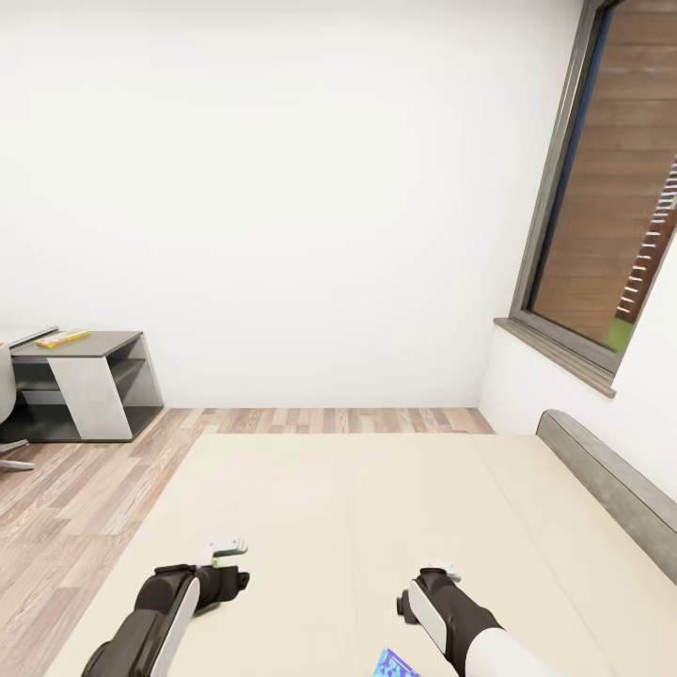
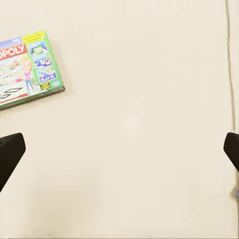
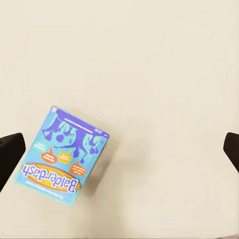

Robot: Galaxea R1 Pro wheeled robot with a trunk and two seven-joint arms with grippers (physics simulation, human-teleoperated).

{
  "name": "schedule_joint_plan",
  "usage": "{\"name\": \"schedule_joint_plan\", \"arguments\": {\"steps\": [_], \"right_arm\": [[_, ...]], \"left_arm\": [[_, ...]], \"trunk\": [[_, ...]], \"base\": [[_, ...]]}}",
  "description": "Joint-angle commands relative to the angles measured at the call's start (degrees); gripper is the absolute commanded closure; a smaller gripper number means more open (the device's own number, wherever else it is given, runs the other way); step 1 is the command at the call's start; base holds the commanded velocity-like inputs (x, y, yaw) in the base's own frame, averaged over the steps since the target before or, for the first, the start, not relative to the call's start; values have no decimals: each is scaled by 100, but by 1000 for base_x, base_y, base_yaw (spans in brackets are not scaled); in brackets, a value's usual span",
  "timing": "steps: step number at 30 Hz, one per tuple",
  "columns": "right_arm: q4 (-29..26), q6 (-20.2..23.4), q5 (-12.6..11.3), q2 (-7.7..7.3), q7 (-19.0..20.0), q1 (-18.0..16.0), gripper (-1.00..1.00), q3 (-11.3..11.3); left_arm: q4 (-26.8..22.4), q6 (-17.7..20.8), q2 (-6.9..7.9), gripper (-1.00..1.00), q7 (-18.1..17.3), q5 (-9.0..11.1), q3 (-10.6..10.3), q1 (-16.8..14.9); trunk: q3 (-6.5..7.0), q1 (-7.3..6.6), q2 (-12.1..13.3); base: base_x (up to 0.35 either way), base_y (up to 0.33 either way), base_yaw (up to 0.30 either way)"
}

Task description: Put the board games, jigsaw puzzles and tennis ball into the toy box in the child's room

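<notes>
Board games lie flat on the smooth cream bed [image 1: 357, 508]: a glossy blue Balderdash box [image 3: 62, 155] under the right gripper [image 3: 119, 149] at 8 o'clock, a Monopoly box [image 2: 27, 67] beneath the left gripper [image 2: 119, 149] at 10. Both grippers gape wide, holding nothing.

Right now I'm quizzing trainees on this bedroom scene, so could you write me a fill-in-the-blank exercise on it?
1. The blue Balderdash box lies flat on the cream ____.
2. The box in the left wrist view carries the letters "OPOLY" in ____.
3. Both the left hand and the right hand have their jaws ____.

Missing words: mattress; white; open
</notes>
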Motion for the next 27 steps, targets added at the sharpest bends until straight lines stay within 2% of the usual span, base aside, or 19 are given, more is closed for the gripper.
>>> {"name": "schedule_joint_plan", "arguments": {"steps": [1, 7, 12, 27], "right_arm": [[-10, 55, -58, -5, -39, -4, -100, 48], [-44, 165, -51, -9, -10, -6, -100, 56], [-63, 191, -49, -9, 84, -2, -100, 57], [-75, 228, -49, -6, 115, -2, -100, 65]], "left_arm": [[-45, 98, 1, -100, 12, 47, 16, -4], [-199, 301, 41, -100, -18, 45, 93, -11], [-234, 347, 64, -100, -28, 49, 301, -23], [-238, 375, 32, -100, -15, 61, 364, -32]], "trunk": [[-10, 2, -8], [-10, 2, -8], [-10, 2, -8], [-72, 2, -8]], "base": [[0, 0, 0], [0, 0, 0], [0, 0, 0], [0, 0, 0]]}}
